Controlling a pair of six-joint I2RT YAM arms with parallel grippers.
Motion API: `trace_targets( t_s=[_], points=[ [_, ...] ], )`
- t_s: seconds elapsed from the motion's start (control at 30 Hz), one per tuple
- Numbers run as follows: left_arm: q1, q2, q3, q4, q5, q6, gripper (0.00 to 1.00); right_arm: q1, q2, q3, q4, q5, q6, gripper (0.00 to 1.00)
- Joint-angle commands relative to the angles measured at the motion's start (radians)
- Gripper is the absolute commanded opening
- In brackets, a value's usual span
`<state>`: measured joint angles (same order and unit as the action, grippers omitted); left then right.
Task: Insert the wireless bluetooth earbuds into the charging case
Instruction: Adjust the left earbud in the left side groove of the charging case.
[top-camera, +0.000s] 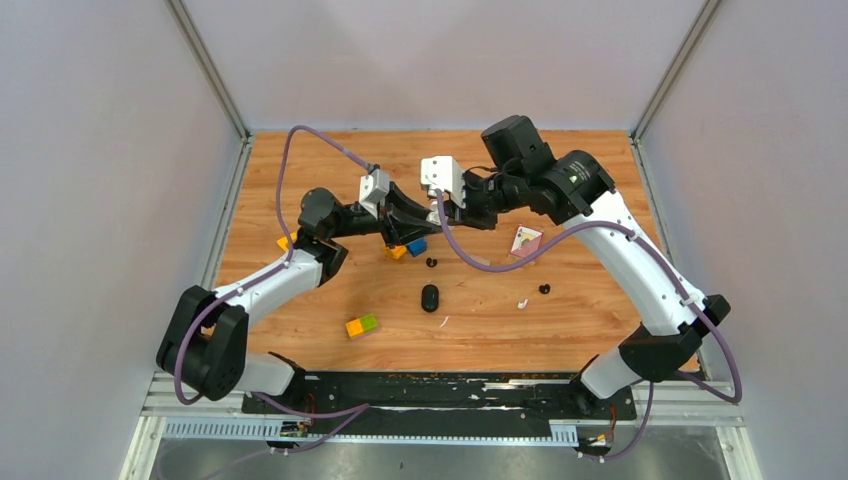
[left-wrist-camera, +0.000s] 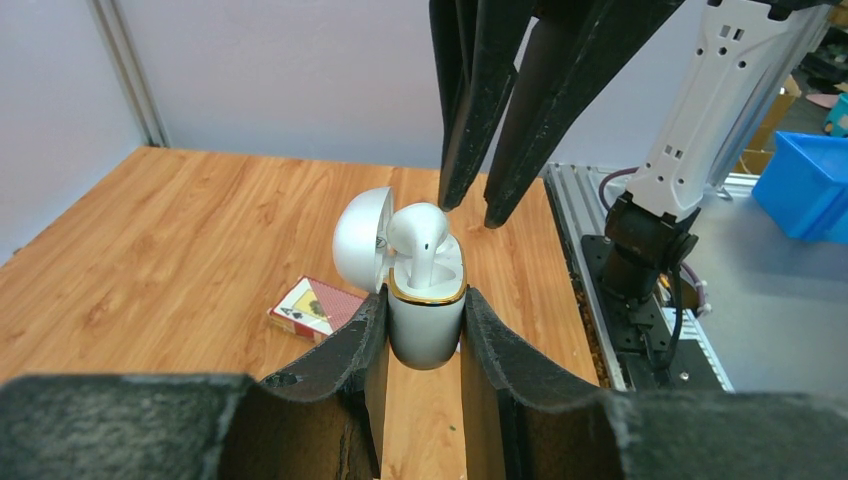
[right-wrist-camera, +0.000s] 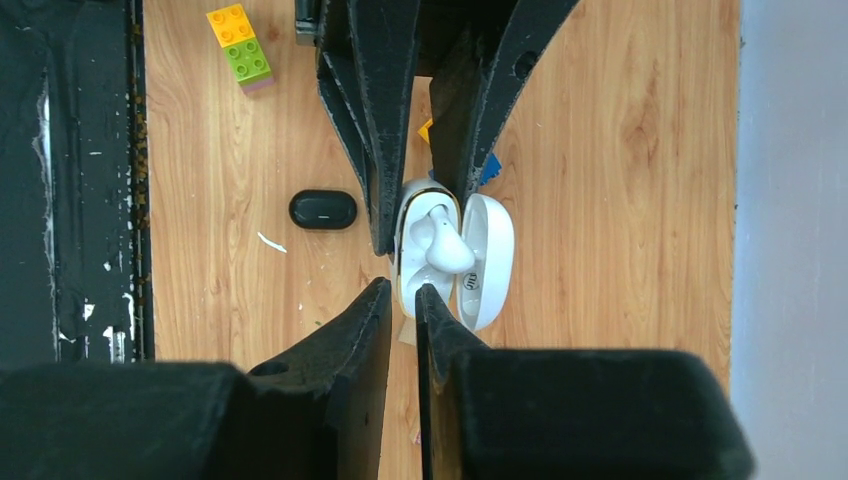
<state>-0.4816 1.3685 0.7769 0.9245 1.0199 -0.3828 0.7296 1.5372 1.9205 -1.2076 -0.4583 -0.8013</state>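
One bud (left-wrist-camera: 418, 232) stands in the case (left-wrist-camera: 425, 335), clamped upright by the left pincer (left-wrist-camera: 424, 302) for the narrow, empty right pincer (left-wrist-camera: 470, 212) at 12 o'clock.

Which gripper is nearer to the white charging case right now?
Left. The left gripper is clamped on the body of the white charging case, one finger on each side. The right gripper hangs just above its open top, apart from it.

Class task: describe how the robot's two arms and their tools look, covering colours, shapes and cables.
Both the left arm and right arm have white links between bulky black joints. A purple cable loops along each. The left tool and right tool each have two matte black, tapered, rough-textured fingers.
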Motion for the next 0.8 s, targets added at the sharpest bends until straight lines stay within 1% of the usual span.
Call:
trace_targets(
  t_s=[0.0,0.27,0.5,0.77],
  points=[
    [0.006,-0.033,0.007,0.032,0.013,0.037,0.0,0.007,0.001,0.035,0.034,0.041,-0.029,0.16],
    [0.006,-0.027,0.012,0.027,0.015,0.041,0.0,0.023,-0.012,0.017,0.07,0.028,-0.075,0.26],
    [0.006,-0.028,0.016,0.017,0.017,0.041,0.0,0.056,-0.004,-0.002,0.09,0.032,-0.107,0.29],
    [0.006,-0.027,0.02,0.016,0.011,0.036,0.0,0.063,-0.015,-0.036,0.083,0.062,-0.142,0.31]
  ],
)
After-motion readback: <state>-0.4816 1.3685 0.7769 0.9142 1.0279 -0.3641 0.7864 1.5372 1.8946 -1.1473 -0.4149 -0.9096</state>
